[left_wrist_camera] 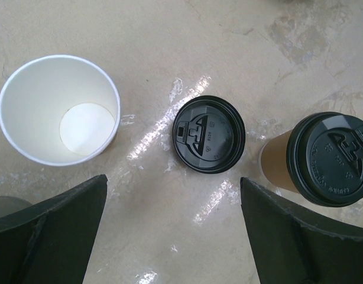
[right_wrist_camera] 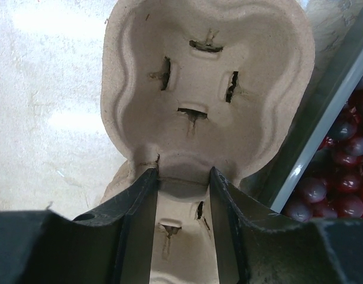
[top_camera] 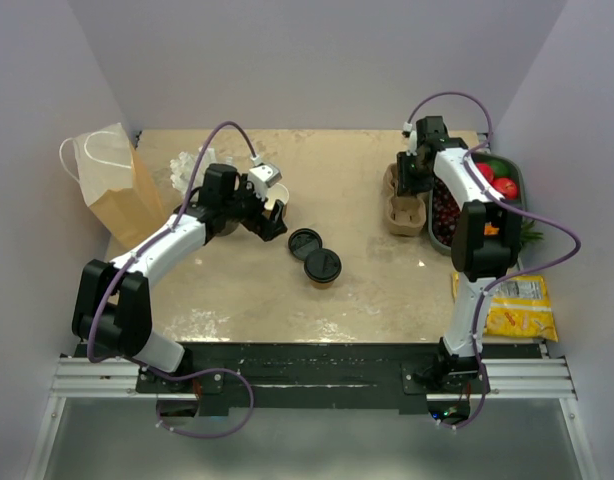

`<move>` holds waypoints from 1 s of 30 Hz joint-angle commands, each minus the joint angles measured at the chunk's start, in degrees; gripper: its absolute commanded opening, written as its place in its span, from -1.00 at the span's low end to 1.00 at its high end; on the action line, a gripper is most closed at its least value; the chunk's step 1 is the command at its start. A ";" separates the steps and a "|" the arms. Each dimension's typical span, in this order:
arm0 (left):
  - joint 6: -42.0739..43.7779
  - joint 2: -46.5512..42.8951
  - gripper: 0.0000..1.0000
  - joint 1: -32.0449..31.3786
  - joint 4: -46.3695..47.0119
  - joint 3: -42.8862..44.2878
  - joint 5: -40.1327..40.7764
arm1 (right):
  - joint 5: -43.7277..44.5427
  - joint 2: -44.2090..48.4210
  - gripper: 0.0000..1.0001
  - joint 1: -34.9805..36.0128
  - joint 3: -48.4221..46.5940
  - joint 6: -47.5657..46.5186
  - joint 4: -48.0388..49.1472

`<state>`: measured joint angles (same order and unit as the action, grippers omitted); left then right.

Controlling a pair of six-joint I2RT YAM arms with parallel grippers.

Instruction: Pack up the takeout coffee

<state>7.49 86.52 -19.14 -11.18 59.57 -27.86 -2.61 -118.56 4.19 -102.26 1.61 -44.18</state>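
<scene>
The takeout coffee (left_wrist_camera: 329,160) stands upright just outside the spread jaws of the left gripper (left_wrist_camera: 172,184), the nearer arm. The right gripper (right_wrist_camera: 181,173) straddles the carrier (right_wrist_camera: 211,89) ridge, grip unclear.

White arms (top_camera: 172,243) carry black joints (top_camera: 127,305), purple cables (top_camera: 227,126), dark fingers (left_wrist_camera: 51,236).

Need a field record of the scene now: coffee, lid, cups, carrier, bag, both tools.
coffee: takeout coffee, lidded, upright, untouched
lid: black lid lying flat between the coffee and the lidless cup
left: left tool open, empty, poised near the black lid
right: right tool astride the middle ridge of the pulp cup carrier; grip unclear
bag: paper bag standing at far left
</scene>
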 commanded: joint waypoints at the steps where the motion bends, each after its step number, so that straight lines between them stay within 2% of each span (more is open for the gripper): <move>1: -0.89 -1.44 0.97 0.68 2.13 -0.59 -0.18 | 1.73 2.98 -0.38 0.38 -1.98 -0.20 0.59; 20: -0.98 -2.58 0.96 0.68 2.13 -0.95 -0.70 | 0.95 7.64 -0.49 0.82 -2.33 -0.99 -0.11; 30: 1.21 -4.34 0.93 0.68 -3.32 12.04 -6.77 | -11.62 10.02 -0.68 0.39 -8.22 -1.26 -0.55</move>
<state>7.31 85.60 -18.76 -14.04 64.36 -31.22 -7.25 -112.57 4.80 -106.24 0.89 -45.30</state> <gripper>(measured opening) 0.972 0.392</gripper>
